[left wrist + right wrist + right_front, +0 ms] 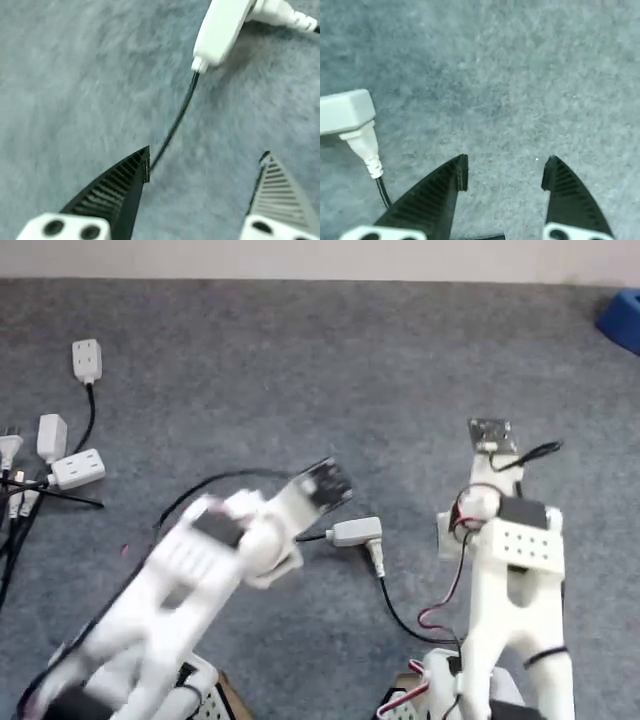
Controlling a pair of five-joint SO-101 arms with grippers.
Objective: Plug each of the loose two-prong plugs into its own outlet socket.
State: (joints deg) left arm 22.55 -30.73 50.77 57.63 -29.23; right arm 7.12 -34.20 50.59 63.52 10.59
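A white outlet socket [352, 532] lies mid-carpet with a white two-prong plug [375, 558] joined to its end; its thin black cable [215, 483] curves away to the left. My left gripper [325, 483] hovers just left of it, open and holding nothing. In the left wrist view the socket [220, 30] and plug [280, 12] lie ahead of the open left gripper [205, 155], and the cable [172, 130] runs past one finger [120, 187]. My right gripper [490, 435] hangs to the right, open; the right wrist view shows the gripper [506, 160] over bare carpet, with socket [345, 112] and plug [364, 144] to one side.
Three more white outlet sockets [87, 358] [50, 435] [78, 468] lie at the far left among black cables. A loose plug [8, 445] rests at the left edge. A blue object [622, 318] sits at the back right corner. Grey carpet [300, 360] stretches behind the arms.
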